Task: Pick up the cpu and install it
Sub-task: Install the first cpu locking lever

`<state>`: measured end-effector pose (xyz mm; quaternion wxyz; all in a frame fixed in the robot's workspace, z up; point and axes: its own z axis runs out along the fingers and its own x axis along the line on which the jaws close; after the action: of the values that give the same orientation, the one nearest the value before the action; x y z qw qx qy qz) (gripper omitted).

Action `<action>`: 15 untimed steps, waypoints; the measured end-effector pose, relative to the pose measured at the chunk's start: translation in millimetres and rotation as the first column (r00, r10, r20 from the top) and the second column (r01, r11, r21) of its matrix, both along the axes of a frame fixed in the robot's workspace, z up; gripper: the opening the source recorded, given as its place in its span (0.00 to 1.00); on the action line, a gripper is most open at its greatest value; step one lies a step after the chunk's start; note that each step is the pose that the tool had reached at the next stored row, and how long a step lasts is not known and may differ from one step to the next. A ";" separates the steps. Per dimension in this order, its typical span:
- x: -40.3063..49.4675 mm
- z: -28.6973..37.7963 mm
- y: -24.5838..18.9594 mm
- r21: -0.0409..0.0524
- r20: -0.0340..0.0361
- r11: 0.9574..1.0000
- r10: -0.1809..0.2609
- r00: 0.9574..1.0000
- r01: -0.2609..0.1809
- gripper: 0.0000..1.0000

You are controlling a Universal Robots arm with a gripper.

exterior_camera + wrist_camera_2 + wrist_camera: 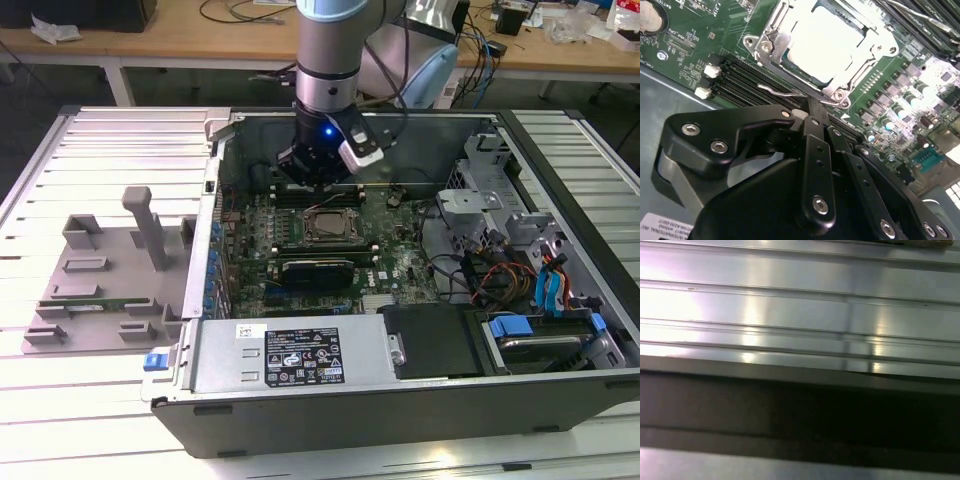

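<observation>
The cpu (327, 226) lies flat in the motherboard socket, its silver top shining bright in the second wrist view (827, 42). The socket's metal frame (771, 45) surrounds it, and a thin wire lever (780, 91) runs along the socket's near edge. My gripper (317, 188) hangs just behind the socket in the exterior view. Its black fingers (816, 127) are pressed together, with the tips (813, 106) at the socket's edge beside the lever. Nothing shows between them.
The open computer case (200, 290) lies on a ribbed metal table (790, 305). Black memory slots (747, 75) flank the socket. A power supply (290, 355) sits at the front, a drive cage with cables (520, 260) on the exterior view's right, a grey fixture (110, 270) on its left.
</observation>
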<state>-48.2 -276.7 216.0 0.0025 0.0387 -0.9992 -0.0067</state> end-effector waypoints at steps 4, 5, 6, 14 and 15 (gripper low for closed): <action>6.9 -3.7 0.0 0.000 -0.001 1.000 0.003 1.000 -0.003 0.11; 7.6 -4.2 0.0 0.000 0.000 1.000 0.003 1.000 -0.003 0.11; 8.3 -4.6 0.0 0.000 -0.001 1.000 0.004 1.000 -0.004 0.11; 21.0 -9.3 0.0 0.000 -0.001 1.000 0.004 1.000 -0.004 0.11; 27.2 -11.5 -0.1 -0.001 -0.002 1.000 0.005 1.000 -0.005 0.11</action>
<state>-21.0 -276.8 204.5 0.0033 0.0411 -0.9991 -0.0065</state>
